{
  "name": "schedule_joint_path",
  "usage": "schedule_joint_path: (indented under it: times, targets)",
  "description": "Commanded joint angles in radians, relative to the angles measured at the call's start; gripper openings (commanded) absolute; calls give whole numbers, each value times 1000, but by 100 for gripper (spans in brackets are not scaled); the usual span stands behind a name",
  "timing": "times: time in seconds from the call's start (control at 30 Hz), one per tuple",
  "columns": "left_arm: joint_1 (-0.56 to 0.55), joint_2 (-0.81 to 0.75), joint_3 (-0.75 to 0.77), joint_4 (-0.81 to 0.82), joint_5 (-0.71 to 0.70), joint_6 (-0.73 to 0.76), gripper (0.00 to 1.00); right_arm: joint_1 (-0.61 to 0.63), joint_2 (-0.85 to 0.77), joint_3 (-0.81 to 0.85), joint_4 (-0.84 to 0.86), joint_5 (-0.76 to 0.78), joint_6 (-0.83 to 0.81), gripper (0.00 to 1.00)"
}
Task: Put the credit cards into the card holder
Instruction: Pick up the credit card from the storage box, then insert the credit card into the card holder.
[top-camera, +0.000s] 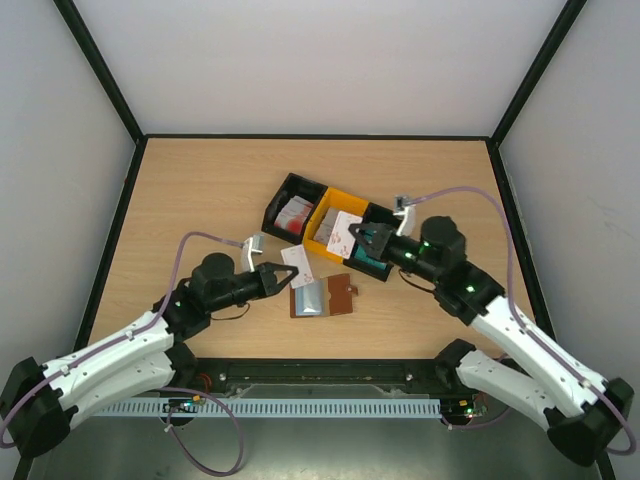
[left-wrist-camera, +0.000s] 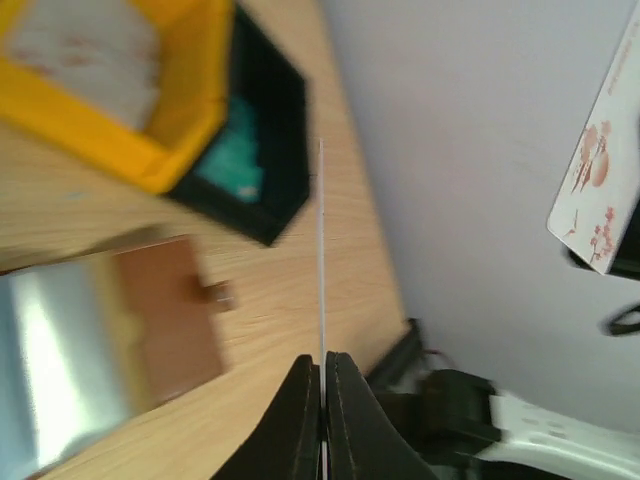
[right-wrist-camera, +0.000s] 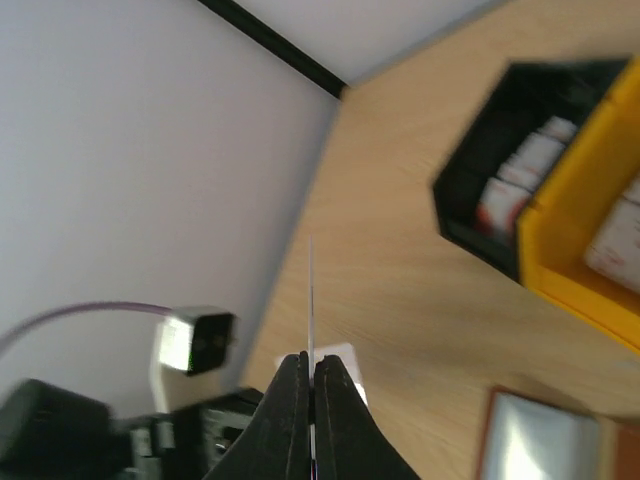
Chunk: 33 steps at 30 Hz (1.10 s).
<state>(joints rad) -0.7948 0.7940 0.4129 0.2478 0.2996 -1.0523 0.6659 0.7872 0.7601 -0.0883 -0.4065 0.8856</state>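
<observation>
The card holder (top-camera: 322, 297) lies open on the table, brown with a pale inside, also in the left wrist view (left-wrist-camera: 110, 340) and the right wrist view (right-wrist-camera: 540, 440). My left gripper (top-camera: 285, 278) is shut on a white credit card (top-camera: 298, 265), seen edge-on between its jaws (left-wrist-camera: 321, 250). My right gripper (top-camera: 365, 240) is shut on a white card with pink marks (top-camera: 345, 232), edge-on in its own view (right-wrist-camera: 311, 290) and face-on in the left wrist view (left-wrist-camera: 600, 170). Both cards hang above the table, just behind the holder.
Three bins stand in a row behind the holder: a black bin (top-camera: 292, 207) with white and red cards, a yellow bin (top-camera: 335, 225) with white cards, and a black bin (top-camera: 372, 262) with teal cards (left-wrist-camera: 235, 160) under my right gripper.
</observation>
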Motion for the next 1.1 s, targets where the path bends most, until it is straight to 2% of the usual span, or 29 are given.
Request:
schedule_joint_path:
  times: [0.0, 0.2, 0.4, 0.53, 0.7, 1.07]
  targets:
    - [8, -23, -22, -365, -175, 101, 3, 56, 133, -19, -142, 29, -99, 2]
    - [11, 18, -57, -395, -235, 92, 3, 321, 395, 68, -183, 361, -69, 2]
    - [25, 48, -47, -436, -297, 106, 3, 463, 676, 234, -285, 601, -18, 2]
    - [43, 48, -59, -433, -298, 110, 2, 518, 825, 325, -343, 699, 12, 2]
    - [61, 41, -81, -414, -275, 116, 3, 547, 936, 404, -399, 797, 47, 2]
    - [81, 11, -107, -405, -246, 117, 2, 574, 1023, 481, -517, 923, 97, 2]
